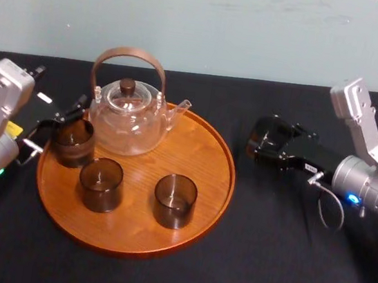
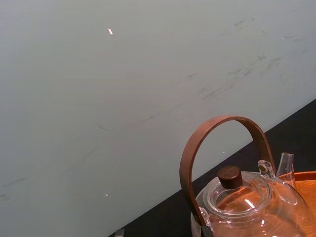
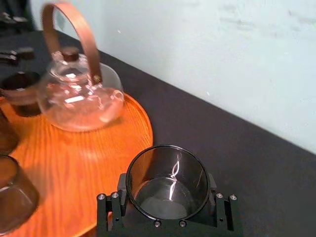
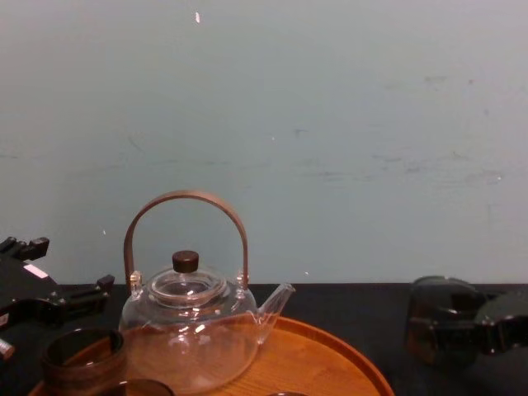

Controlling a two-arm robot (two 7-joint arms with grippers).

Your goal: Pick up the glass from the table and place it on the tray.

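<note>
Glass (image 3: 168, 180) sits clamped between the fingers of the right gripper (image 1: 266, 146), mouth open toward the wrist camera and its dark wall pressed on both sides. It is held over the black-clothed table (image 1: 284, 266), clear of the tray. The round wooden tray (image 1: 195, 149) lies just ahead of the gripper's tip, its raised rim near the glass but apart from it.

The right arm reaches in from the robot's right, forearm low and roughly level over the cloth, a silver link angling up and back behind the wrist. The left arm comes in from the other side, with the left gripper (image 1: 62, 125) at the tray's far rim — it is wide open.

Beyond the right gripper a glass teapot (image 1: 129, 120) stands on the tray. Three more dark glasses stand there too — one (image 1: 72, 141) by the left gripper, two (image 1: 101, 184) (image 1: 174, 200) nearer the robot.
</note>
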